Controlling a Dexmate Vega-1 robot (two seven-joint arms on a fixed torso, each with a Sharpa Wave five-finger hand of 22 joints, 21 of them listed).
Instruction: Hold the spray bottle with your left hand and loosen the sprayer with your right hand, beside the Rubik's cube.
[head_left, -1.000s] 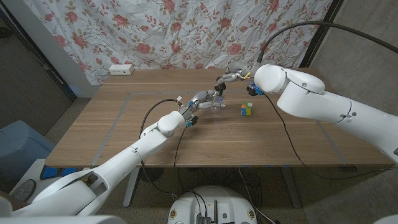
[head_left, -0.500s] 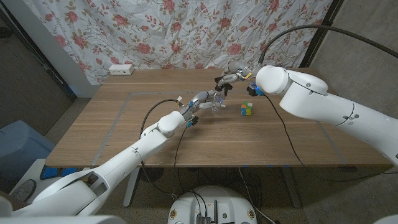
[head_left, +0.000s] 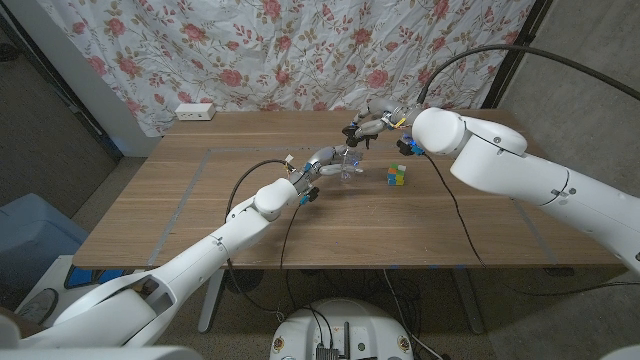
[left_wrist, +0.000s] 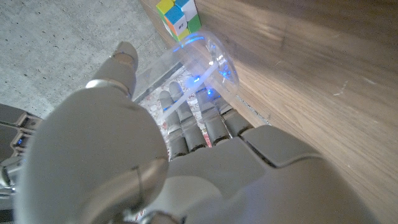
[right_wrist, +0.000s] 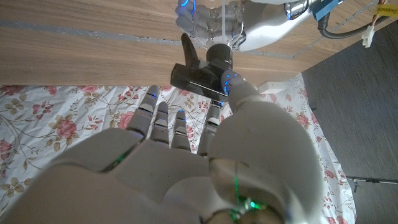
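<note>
Fingers of the left hand (head_left: 322, 160) wrap the clear body of the spray bottle (head_left: 347, 167), which is held upright above the wooden table (head_left: 200, 200). From the left wrist, those fingers (left_wrist: 199, 127) press against the see-through plastic of the bottle (left_wrist: 199, 59), with the thumb up along its other side.

Right hand (head_left: 372, 126) sits just above the left, at the bottle's top, where the black sprayer (head_left: 354, 133) is. The right wrist view shows the sprayer (right_wrist: 202, 68) with its trigger sticking out, and a fingertip (right_wrist: 239, 87) touching the sprayer head; the other fingers reach toward it from the near side. Whether they close fully around the sprayer cannot be told, but thumb and finger appear to pinch it.

Rubik's cube (head_left: 398, 176) lies on the table just beside the bottle, on the side away from the left palm and below the right forearm, apart from both hands. Its coloured faces (left_wrist: 177, 15) show right past the left hand's fingertips.

Behind the hands hangs a floral curtain (head_left: 300, 50), and a white power strip (head_left: 195, 111) rests at the table's far edge, well apart from the left hand.
</note>
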